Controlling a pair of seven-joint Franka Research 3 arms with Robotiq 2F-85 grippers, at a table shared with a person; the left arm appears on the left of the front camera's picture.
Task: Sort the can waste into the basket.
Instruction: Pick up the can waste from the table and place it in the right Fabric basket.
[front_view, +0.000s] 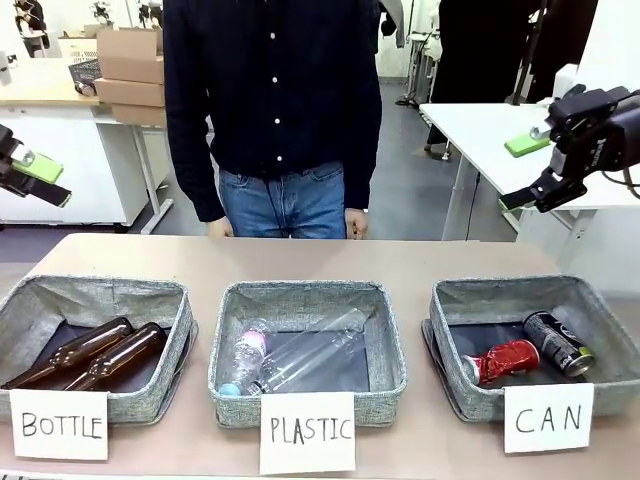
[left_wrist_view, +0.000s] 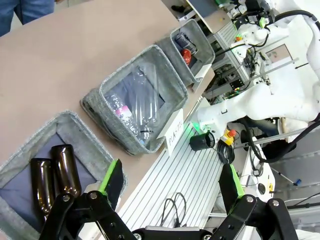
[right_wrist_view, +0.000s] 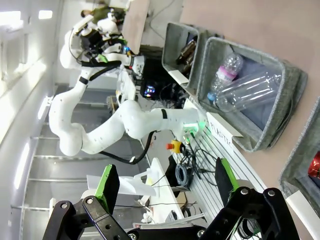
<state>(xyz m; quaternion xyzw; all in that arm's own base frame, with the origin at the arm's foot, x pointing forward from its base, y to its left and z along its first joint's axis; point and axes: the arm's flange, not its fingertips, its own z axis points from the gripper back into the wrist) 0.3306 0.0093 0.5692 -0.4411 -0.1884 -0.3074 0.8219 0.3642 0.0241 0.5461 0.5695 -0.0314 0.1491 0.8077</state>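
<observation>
The grey woven basket behind the "CAN" sign stands at the table's front right. Inside it lie a dented red can and a black can, side by side on the dark floor. My right gripper hangs open high above and behind that basket, holding nothing. At the far left my left gripper is also raised, open and empty. The left wrist view looks past its open gripper to the basket with the red can. The right wrist view has its gripper open, with the basket's wall at the edge.
A middle bin signed "PLASTIC" holds clear plastic bottles. The left bin signed "BOTTLE" holds two brown glass bottles. A person stands at the far edge, hands down at the table's rim. Bare tabletop lies behind the bins.
</observation>
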